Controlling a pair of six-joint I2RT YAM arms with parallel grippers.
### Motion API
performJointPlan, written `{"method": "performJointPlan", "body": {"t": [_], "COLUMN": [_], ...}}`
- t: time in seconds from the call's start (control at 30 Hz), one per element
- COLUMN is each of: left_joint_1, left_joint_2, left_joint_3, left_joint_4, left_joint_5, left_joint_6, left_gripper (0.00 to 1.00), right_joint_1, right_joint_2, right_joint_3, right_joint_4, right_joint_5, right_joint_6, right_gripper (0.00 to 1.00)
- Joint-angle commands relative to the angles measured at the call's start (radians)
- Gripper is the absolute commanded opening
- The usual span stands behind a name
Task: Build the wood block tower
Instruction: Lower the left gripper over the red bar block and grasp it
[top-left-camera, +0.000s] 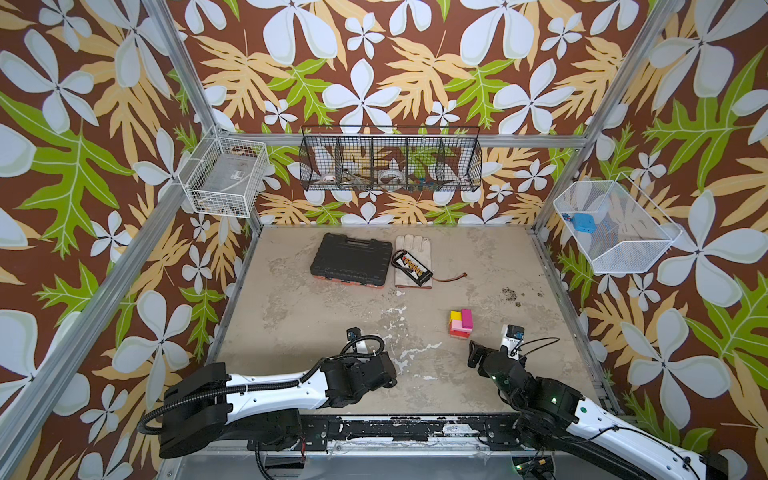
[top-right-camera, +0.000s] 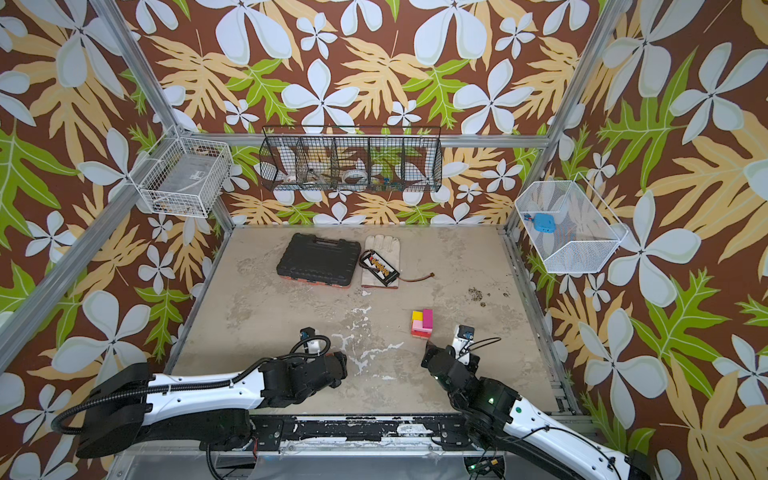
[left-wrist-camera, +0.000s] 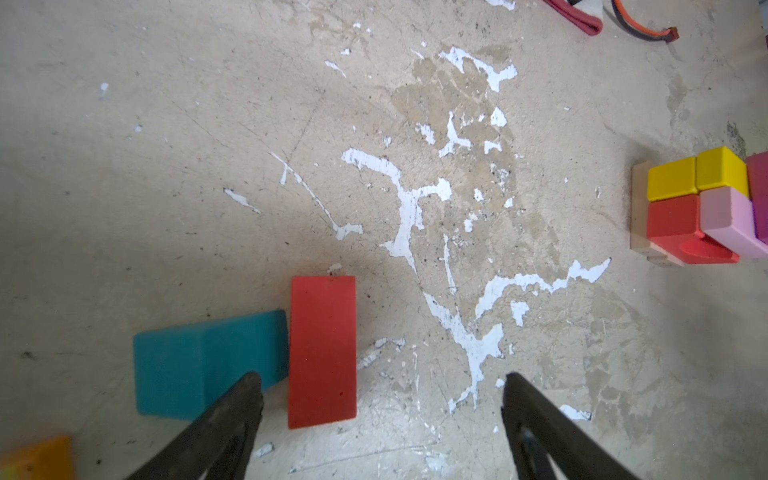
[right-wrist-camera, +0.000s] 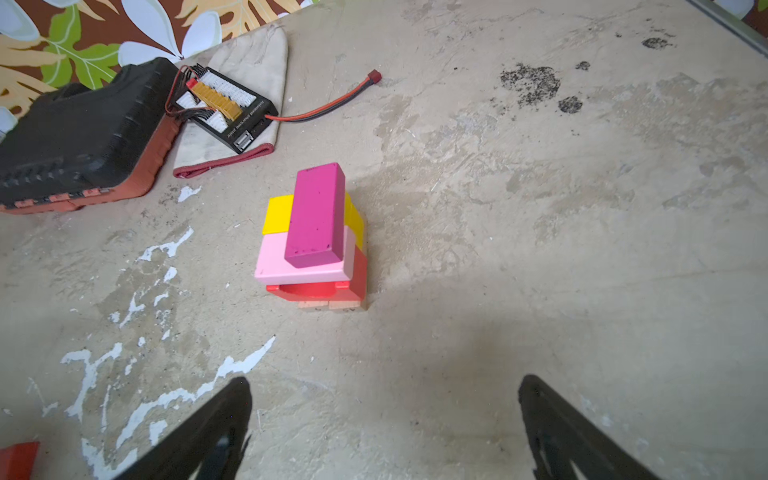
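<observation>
Floral walls (top-left-camera: 374, 62), worn beige floor (top-left-camera: 291, 324)

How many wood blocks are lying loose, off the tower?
3 in view: a teal block and a red block side by side at the left gripper, an orange block partly in frame. More may hide under the arms.

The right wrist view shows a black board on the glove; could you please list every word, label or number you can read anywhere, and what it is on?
Black board on the glove: white print along one edge, too small and blurred to read.
Tan base blocks of the tower: faint dark marks, unreadable.
Black case: no text visible.
Nothing else is legible in any view.
</observation>
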Motion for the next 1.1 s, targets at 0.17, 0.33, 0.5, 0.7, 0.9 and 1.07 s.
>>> {"method": "performJointPlan", "body": {"t": [0.17,0.33,0.5,0.7,0.9,1.07], "left_joint_1": [-0.001,-0.001,0.0,-0.001,0.0,0.0], "left_joint_2": [0.033,0.076,0.144,0.22,0.277,0.328], "left_joint_3": [-0.009,0.012,0.045,0.085,0.109,0.129], "left_joint_4": [0.025,-0.013,-0.051,-0.096,-0.106,-0.117], "left_joint_5": [-0.04,-0.061,-0.07,-0.08,-0.071,-0.073], "left_joint_6": [-0.05,-0.08,-0.107,-0.134,-0.132,-0.134], "left_gripper": [0.69,0.68,0.64,0.59,0.53,0.5], "right_joint_1": [-0.001,-0.001,0.0,-0.001,0.0,-0.001], "right_joint_2": [-0.052,-0.063,-0.058,-0.058,-0.06,-0.063], "right_joint_3": [-0.01,-0.014,-0.013,-0.014,-0.016,-0.016], "right_joint_4": [0.007,0.005,0.007,0.007,0.005,0.0], "right_joint_5": [-0.007,-0.006,-0.007,-0.007,-0.013,-0.015], "right_joint_6": [0.0,0.0,-0.002,-0.003,-0.002,0.002], "right_gripper": [1.0,1.0,1.0,1.0,1.0,1.0]}}
